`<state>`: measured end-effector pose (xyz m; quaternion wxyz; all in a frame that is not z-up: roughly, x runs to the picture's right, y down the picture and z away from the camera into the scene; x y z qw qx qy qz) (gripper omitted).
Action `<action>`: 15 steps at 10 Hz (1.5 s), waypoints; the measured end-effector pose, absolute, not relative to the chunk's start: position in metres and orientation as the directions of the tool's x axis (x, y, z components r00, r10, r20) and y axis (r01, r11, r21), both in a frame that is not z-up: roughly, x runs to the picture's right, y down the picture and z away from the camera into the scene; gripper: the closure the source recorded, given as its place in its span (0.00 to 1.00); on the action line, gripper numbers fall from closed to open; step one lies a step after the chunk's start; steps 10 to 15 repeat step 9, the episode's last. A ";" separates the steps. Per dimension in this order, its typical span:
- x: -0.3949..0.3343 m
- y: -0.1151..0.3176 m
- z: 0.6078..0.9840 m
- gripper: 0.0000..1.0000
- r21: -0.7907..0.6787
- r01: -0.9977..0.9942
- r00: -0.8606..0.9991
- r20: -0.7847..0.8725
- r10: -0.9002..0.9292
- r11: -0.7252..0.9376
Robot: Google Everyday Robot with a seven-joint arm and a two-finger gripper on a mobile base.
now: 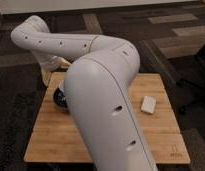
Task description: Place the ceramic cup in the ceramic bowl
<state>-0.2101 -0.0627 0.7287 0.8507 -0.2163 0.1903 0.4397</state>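
White robot arm bent over a wooden table, with the ceramic bowl half hidden behind it.

The arm [103,95] is smooth, glossy and rounded. Its thick near link fills the centre of the frame, and a slimmer link runs to an elbow at upper left, then turns down. The gripper [52,66] sits below that elbow, over the upper left corner of the table, showing two spread cream fingers; it is open. The ceramic cup cannot be clearly made out, so its axis and facing are unclear. The ceramic bowl [59,98], dark and round, rests at the left of the plank-grained wooden table [161,135], its inside hidden. A small white rounded block [148,104] lies flat at centre right.
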 end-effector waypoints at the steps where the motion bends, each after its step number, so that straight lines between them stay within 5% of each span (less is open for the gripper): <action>1: -0.208 -0.067 0.727 0.20 -0.207 -0.844 0.523 -0.520 0.675 0.495; 15: -0.178 -0.091 0.721 0.20 -0.202 -0.913 0.404 -0.557 0.726 0.354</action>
